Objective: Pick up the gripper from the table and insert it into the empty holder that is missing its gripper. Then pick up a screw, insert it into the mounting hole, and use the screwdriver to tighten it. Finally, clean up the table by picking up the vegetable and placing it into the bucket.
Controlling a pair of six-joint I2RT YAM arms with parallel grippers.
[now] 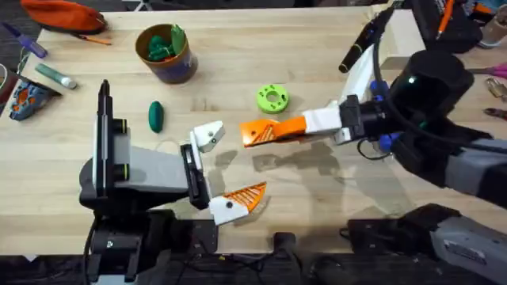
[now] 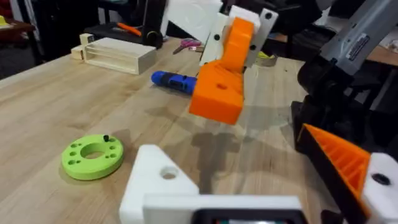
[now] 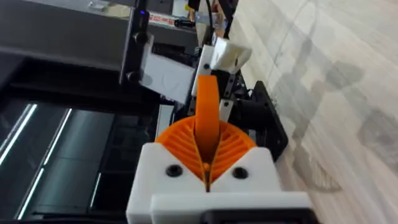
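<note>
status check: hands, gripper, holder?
Right hand shut on gripper, above the table, nearing holder. Left hand open. Green disc beside the path.

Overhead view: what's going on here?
The right end effector is shut on the orange gripper finger, holding it off the table just short of the bare white holder. That holder is one finger of the left end effector, which is open; the two parts aren't touching. The screwdriver lies on the table. The vegetable lies outside the bucket.
</note>
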